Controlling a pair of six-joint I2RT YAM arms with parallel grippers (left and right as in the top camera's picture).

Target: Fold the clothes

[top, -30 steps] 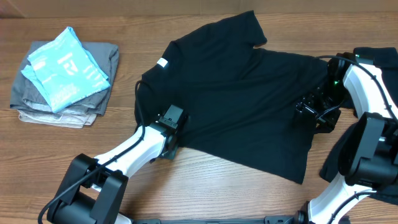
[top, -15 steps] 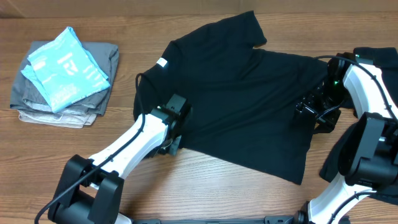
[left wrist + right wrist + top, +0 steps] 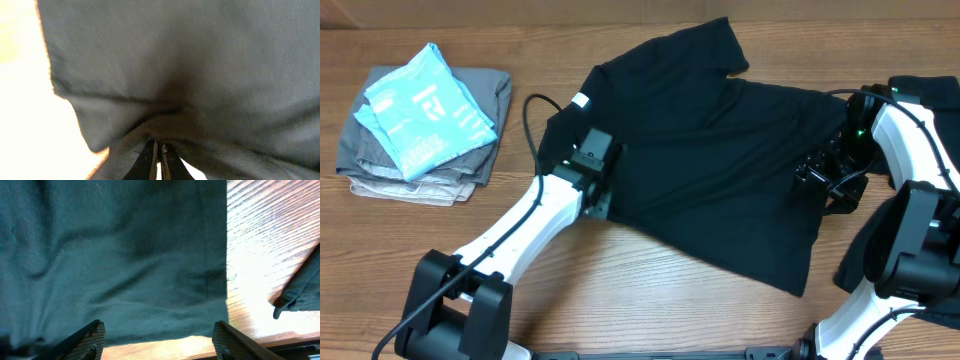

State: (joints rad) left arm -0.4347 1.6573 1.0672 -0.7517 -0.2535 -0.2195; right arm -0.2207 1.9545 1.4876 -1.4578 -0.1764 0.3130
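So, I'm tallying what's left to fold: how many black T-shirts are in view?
2. One black T-shirt lies spread mid-table; a second black garment sits at the table's right edge, only partly visible, and more may be hidden there.

Seen from above, the fingers of the left gripper (image 3: 597, 200) are hidden under its own wrist, and so is the bit of the black T-shirt (image 3: 720, 150) below it. The right gripper (image 3: 828, 182) is black on black cloth, so its fingers are hard to pick out there. Another black cloth (image 3: 932, 92) is cut off by the right edge. The white neck label (image 3: 581, 100) and the print on the light-blue garment (image 3: 425, 110) are too small to read. In the left wrist view the table (image 3: 20, 125) is washed out to white. In the right wrist view only the fingertips (image 3: 92, 335) show.
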